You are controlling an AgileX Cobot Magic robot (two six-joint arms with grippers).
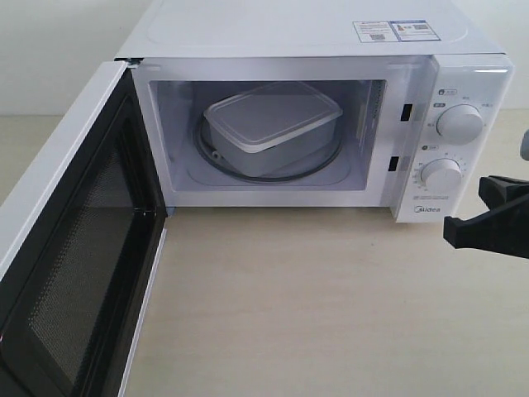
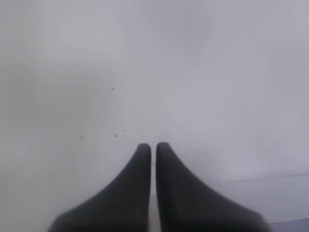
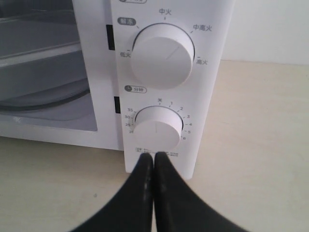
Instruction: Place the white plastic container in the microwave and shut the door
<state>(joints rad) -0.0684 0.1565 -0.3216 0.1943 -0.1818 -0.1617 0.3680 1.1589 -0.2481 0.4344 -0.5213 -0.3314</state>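
The white plastic container (image 1: 273,116) sits lidded on the glass turntable (image 1: 324,165) inside the microwave (image 1: 314,33). The door (image 1: 83,273) stands swung wide open at the left, its black mesh inner face towards the cavity. My right gripper (image 1: 451,231) hovers low in front of the control panel at the right edge, shut and empty; in the right wrist view its tips (image 3: 153,155) point at the lower dial (image 3: 158,128). My left gripper (image 2: 153,145) is shut on nothing, close against a plain white surface (image 2: 145,67). It does not show in the exterior view.
Two round dials (image 1: 459,124) (image 1: 440,175) sit on the microwave's right panel. The pale wooden table (image 1: 314,314) stretches in front of the oven. The open door takes up the left side of the table.
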